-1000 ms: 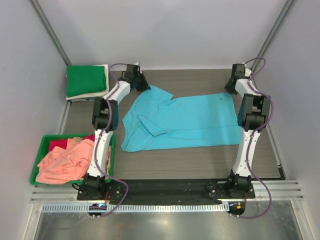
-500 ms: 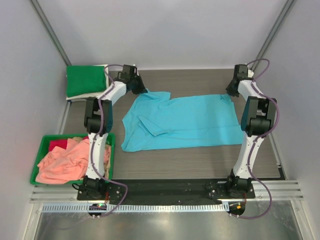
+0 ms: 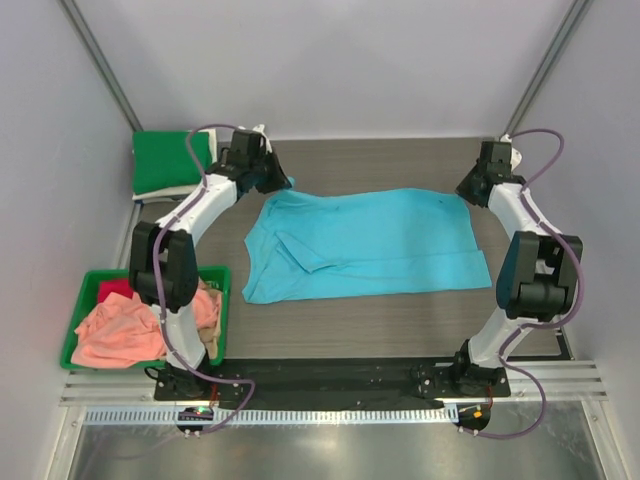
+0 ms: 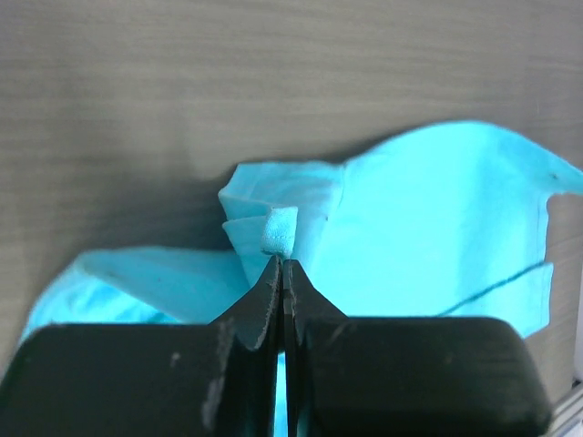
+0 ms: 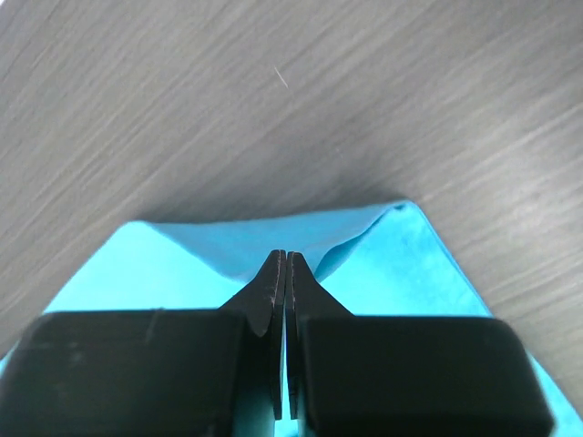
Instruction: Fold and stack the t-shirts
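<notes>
In the view from above, the sky-blue t-shirt [image 3: 360, 245] is in the middle of the worktop [image 3: 380, 165], with its upper edge lifted by the grippers. Its long side runs from the left of the frame to the right. The left gripper [image 3: 277, 182] is at the shirt's upper left corner and the right gripper [image 3: 468, 192] is at its upper right corner. So the shirt is between the two grippers, and the rest of it spreads down the frame from them. Each arm is close to its own corner, and neither has to reach across. A folded green t-shirt [image 3: 165, 160] sits in the upper left. A green bin [image 3: 85, 282] at the lower left holds a pink t-shirt [image 3: 120, 330] and a red one [image 3: 115, 290]. In the left wrist view, the fingertips [image 4: 267, 287] are pressed tight together on a bunched bit of blue cloth. A small tuft pokes out just above them, and the shirt spreads away to both sides, more to the right. In the right wrist view, the gripper is also clenched, and it pinches the pointed blue corner. Bare worktop fills the top of that view. I think the next move is to pull both corners down the frame toward the shirt's lower edge, to fold it along its long side. The two grippers would need to move together so the edge does not go crooked.
</notes>
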`<state>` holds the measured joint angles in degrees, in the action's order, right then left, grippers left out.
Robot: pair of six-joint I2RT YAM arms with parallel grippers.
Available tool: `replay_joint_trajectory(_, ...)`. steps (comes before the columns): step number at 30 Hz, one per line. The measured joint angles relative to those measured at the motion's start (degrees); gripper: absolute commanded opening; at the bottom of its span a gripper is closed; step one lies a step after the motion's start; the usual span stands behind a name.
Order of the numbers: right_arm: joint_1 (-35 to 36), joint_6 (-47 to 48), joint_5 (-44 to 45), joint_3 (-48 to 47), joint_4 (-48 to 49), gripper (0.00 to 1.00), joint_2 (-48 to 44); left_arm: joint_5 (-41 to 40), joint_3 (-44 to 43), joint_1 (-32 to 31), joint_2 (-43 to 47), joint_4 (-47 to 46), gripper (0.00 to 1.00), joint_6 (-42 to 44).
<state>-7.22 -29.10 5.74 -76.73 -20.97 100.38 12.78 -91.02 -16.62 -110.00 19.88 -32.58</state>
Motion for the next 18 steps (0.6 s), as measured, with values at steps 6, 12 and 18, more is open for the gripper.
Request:
replay_joint_trajectory(6,-0.9,-1.0,-1.0,7.6,0.7,0.01,-5.0,-2.5,11.4,-2.5,9.7,0.7,0.00,0.5)
replay_joint_trajectory(12,-5.8,-2.6,-2.2,12.3,1.5,0.01,-8.3,-4.9,20.8,-3.3,19.3,1.7,0.00,0.7)
replay_joint_trajectory(18,-7.8,-3.6,-3.0,14.9,3.0,0.01,-9.5,-6.9,26.4,-3.5,25.6,2.1,0.00,0.7)
